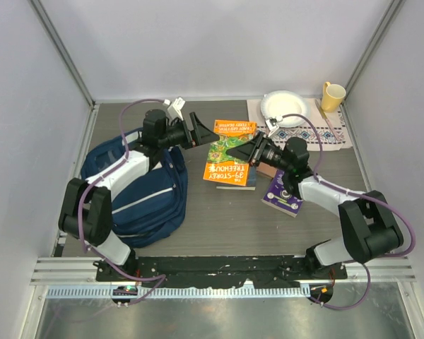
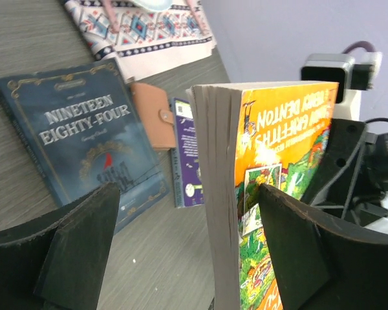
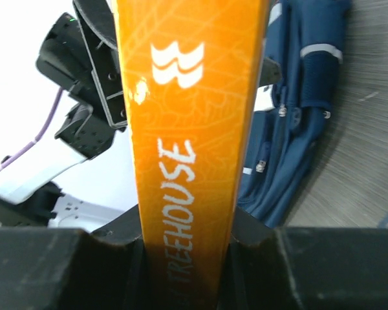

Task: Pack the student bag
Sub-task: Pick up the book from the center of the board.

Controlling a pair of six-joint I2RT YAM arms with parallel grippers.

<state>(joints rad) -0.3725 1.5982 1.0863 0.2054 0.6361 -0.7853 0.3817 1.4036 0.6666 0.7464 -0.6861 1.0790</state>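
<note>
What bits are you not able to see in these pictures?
- Inside the bag: top view, no opening shows, left arm crosses it.
- Orange book title: right wrist view, lower part cut off by the right gripper and edge.
- Blue book: top view, nearly all under the orange book.
- Purple book title: top view, too small.

Orange book (image 3: pixel 191 161): spine cut off top and bottom. Purple book (image 2: pixel 184 155) mostly hidden behind it. Left arm (image 1: pixel 131 169) overlaps student bag (image 1: pixel 155 205).

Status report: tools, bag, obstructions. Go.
Left tool open astride orange book. Right tool shut on its spine. Student bag on table, left. Left arm overhangs bag.
</note>
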